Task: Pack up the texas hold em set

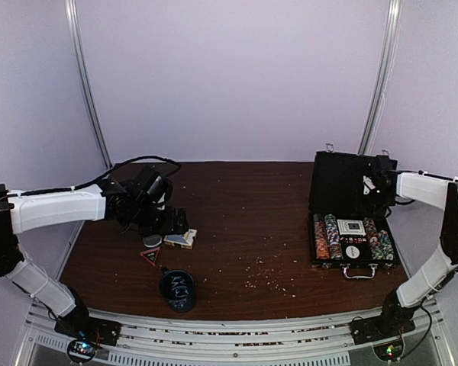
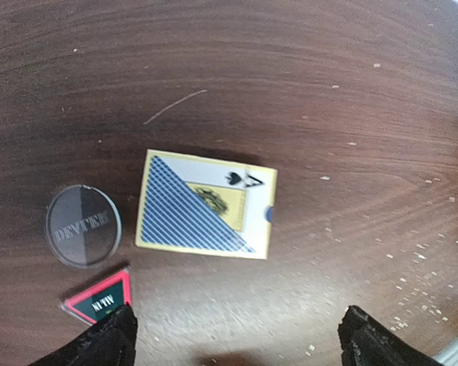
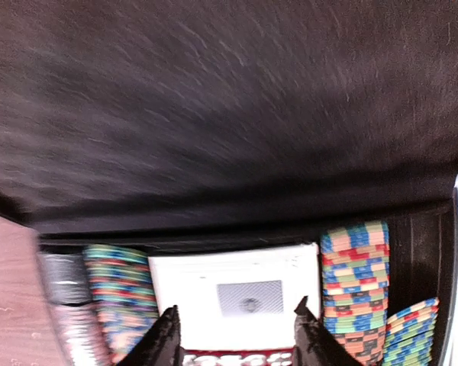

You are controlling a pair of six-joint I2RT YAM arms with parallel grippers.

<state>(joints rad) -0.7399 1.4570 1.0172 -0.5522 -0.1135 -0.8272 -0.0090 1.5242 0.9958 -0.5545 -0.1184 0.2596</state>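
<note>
Three loose pieces, card deck (image 1: pixel 180 239), dealer button (image 1: pixel 152 240) and triangular marker (image 1: pixel 150 256), lie at nine o'clock on the tabletop (image 1: pixel 244 198); the open case (image 1: pixel 354 264) sits at three. Left wrist: the left hand (image 2: pixel 237 343) hangs wide open, empty, over the card deck, probably to collect it. Right wrist: the right hand (image 3: pixel 237 335) gapes empty above the case's packed deck (image 3: pixel 240 301) and chip rolls (image 3: pixel 355 286).

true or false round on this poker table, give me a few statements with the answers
1. The case stands open. True.
2. The blue card deck lies inside the case. False: it lies on the table, near the left arm.
3. The left gripper grips the dealer button. False: it is open and holds nothing; the button lies on the table.
4. The case holds chip rolls. True.
</note>
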